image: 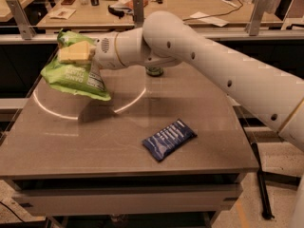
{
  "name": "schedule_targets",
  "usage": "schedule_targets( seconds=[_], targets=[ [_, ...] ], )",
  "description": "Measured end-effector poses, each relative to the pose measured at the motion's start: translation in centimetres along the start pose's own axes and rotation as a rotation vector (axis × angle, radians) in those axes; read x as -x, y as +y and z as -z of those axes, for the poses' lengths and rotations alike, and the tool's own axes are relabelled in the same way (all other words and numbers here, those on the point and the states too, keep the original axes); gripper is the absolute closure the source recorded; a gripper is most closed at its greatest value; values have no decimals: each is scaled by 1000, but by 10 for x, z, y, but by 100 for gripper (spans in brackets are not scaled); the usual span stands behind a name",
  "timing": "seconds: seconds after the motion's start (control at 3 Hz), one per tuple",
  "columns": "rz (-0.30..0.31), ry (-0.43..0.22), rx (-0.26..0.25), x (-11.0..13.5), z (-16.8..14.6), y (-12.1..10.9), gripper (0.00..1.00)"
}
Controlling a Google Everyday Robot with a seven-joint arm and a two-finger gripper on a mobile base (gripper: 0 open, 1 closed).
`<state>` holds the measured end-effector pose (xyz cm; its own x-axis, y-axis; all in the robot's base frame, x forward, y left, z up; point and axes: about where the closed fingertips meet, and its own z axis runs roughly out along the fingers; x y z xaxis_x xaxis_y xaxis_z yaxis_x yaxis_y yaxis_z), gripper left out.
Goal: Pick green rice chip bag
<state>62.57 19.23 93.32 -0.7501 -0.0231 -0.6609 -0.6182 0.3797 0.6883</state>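
Observation:
The green rice chip bag [75, 78] is a crinkled lime-green bag with a white and grey printed panel. It hangs in the air above the left part of the table, clear of the surface, tilted with its lower corner toward the right. My gripper [75, 54] is shut on the bag's upper part; a pale finger [71, 54] lies across its front. The white arm [204, 65] reaches in from the right, across the back of the table.
A small dark-blue packet [168, 139] lies on the brown table [95, 141] right of centre, near the front. A green drink can [154, 71] stands at the back, mostly hidden behind the arm. A cluttered workbench [171, 4] runs behind the table.

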Motion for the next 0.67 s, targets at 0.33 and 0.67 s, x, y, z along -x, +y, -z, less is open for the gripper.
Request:
schedule_targets(
  seconds=[0.33, 0.67],
  targets=[
    [-63, 16, 105, 0, 1, 4, 100],
    [-61, 21, 105, -2, -1, 5, 100]
  ],
)
